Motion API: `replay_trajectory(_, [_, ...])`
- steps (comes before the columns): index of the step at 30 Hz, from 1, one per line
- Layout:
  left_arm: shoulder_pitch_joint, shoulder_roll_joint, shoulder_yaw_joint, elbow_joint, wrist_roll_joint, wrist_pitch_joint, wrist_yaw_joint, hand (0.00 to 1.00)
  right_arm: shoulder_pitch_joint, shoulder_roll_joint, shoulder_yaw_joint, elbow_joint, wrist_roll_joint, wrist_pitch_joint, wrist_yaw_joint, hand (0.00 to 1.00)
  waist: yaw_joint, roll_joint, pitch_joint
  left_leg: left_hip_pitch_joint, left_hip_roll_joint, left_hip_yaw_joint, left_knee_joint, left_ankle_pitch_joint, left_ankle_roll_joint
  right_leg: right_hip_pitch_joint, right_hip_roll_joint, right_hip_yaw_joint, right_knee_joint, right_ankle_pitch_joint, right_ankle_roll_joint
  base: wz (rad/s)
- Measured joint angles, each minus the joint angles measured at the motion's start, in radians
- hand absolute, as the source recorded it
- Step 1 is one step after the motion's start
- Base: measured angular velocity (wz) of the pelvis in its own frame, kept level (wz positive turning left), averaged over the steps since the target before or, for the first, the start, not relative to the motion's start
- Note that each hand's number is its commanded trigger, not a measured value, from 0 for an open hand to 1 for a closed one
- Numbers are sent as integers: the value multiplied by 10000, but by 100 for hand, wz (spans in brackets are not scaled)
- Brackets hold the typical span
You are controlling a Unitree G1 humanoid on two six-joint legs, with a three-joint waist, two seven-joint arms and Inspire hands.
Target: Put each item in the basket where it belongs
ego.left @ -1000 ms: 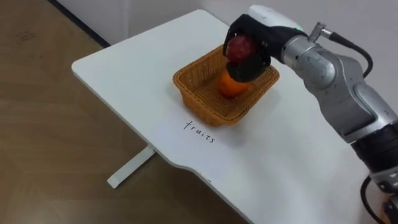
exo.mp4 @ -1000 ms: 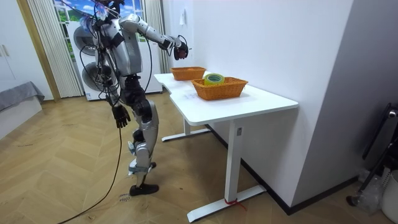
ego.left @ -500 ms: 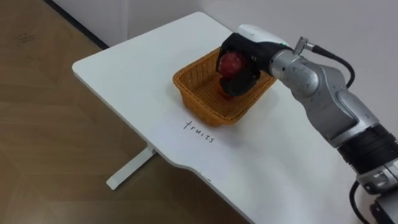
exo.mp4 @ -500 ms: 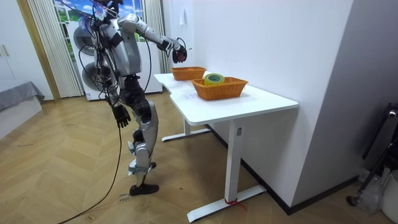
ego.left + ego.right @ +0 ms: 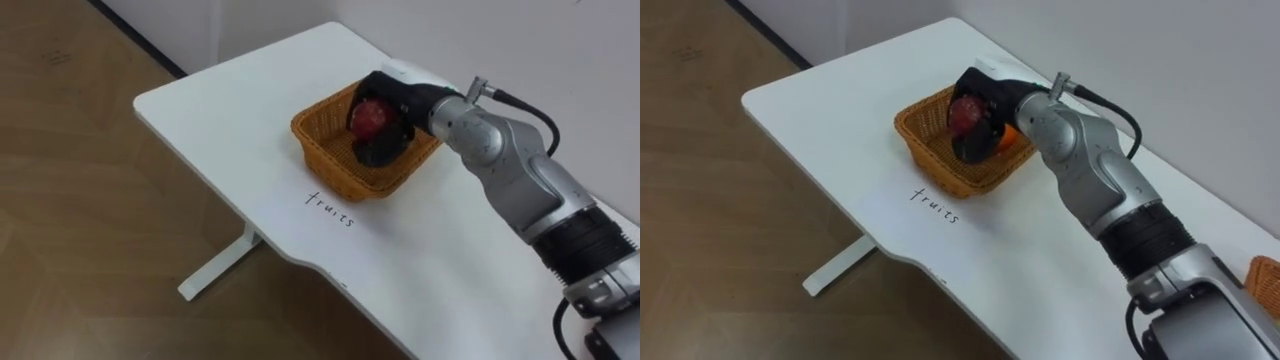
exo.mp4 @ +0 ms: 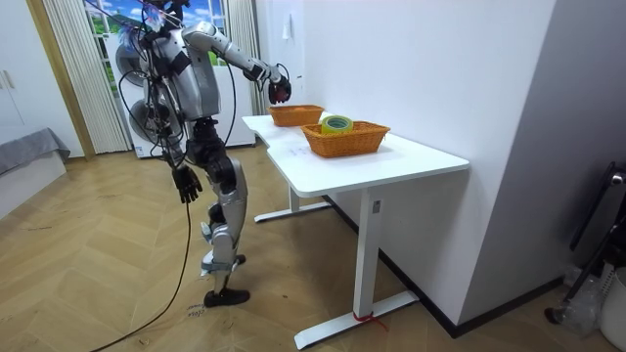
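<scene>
A woven fruit basket stands on the white table behind a handwritten label. My right hand reaches down into the basket, its dark fingers curled round a red fruit just inside the rim. An orange lies in the basket behind the hand, mostly covered by it. In the room view I stand at the table's end with the right hand stretched over the fruit basket. My left hand hangs by my side with relaxed fingers.
A second woven basket with a roll of tape in it stands further along the table, its corner at my right. The table's edge and wooden floor lie to my left. A wall runs behind the table.
My right hand has come down with the red fruit from above the basket to inside its rim, covering the orange. The head camera has shifted slightly.
</scene>
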State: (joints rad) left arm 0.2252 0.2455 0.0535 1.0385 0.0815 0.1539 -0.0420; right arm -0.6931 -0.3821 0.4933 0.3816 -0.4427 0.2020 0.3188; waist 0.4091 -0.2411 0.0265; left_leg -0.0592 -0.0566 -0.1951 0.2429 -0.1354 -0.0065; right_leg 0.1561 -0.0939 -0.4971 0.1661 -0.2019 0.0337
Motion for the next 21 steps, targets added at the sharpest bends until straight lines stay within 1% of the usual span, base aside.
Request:
replay_trajectory(2, [1, -1, 2, 19, 2, 0, -90, 0, 45, 9, -2, 47, -21, 1, -7, 0, 30, -4, 7, -46, -70, -10, 75, -5, 9, 0, -43, -6, 7, -97, 11, 7])
replay_trajectory(4, [-52, 37, 4, 16, 1, -1, -100, 0, 66, 21, -1, 53, -15, 0, -16, 0, 26, -42, 21, -82, -85, -7, 118, -7, 13, -12, -55, -35, 12, -133, 25, 4])
replay_trajectory(8, [-16, 69, 4, 17, 0, -3, -110, 0, 64, 36, -1, 53, 12, -77, -233, 0, 75, -99, 3, -119, -125, -29, 130, -27, 44, -5, -87, -112, 6, -155, 59, 3])
replay_trajectory(12, [-38, 73, 5, 1, 1, -20, -139, 0, 64, 37, -1, 53, 14, -141, -377, 0, 72, -119, 5, -158, -131, -93, 126, -36, 47, -3, -89, -228, 7, -159, 66, 7])
replay_trajectory(19, [-54, 73, 19, 9, 8, -26, -286, 0, 65, 36, -2, 53, 26, -163, -378, 0, 68, -116, 7, -180, -122, -98, 106, -47, 42, -20, -85, -240, 12, -159, 67, 1])
replay_trajectory(21, [-41, 58, 17, 39, 6, -48, -294, 0, 64, 35, -11, 53, 25, -243, -378, 0, 69, -116, 7, -173, -114, -92, 123, -60, 39, -22, -83, -231, 31, -157, 67, 0])
